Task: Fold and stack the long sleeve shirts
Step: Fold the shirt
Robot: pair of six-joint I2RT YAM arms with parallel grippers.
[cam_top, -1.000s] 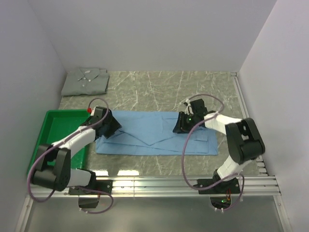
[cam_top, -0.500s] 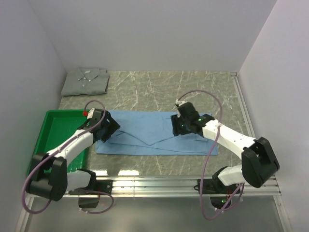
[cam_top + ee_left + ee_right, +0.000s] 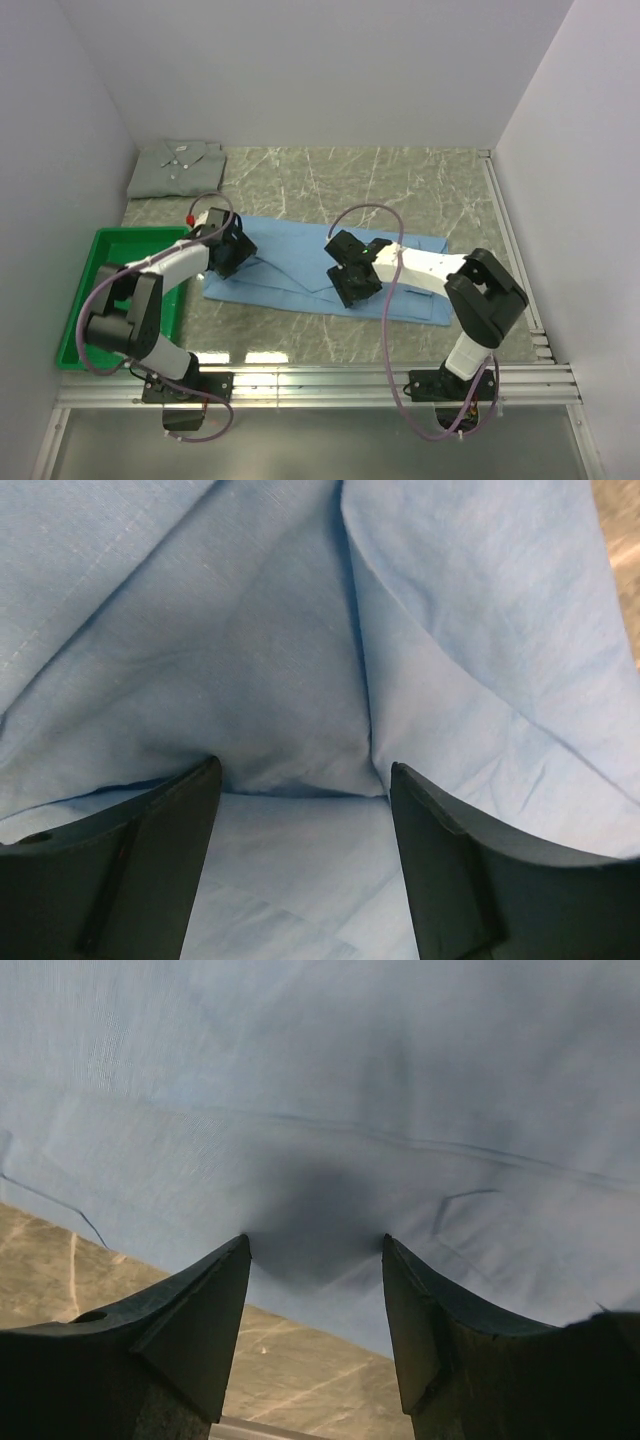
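Light blue shirt point(image 3: 300, 260) is lying across the middle of the frame as a partly folded band, its long axis running left to right. The left gripper point(image 3: 228, 250) is hovering over its left end, jaws standing wide above a crease, pinching nothing. The right gripper point(image 3: 350, 282) is sitting at the band's lower edge near centre, jaws likewise spread. The pale grey-green shirt point(image 3: 178, 166) is resting folded at upper left. An end-over-end fold is probably coming, and the right end is lying well to the right of the right jaws.

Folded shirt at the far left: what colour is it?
The folded shirt is pale grey-green; top external view.
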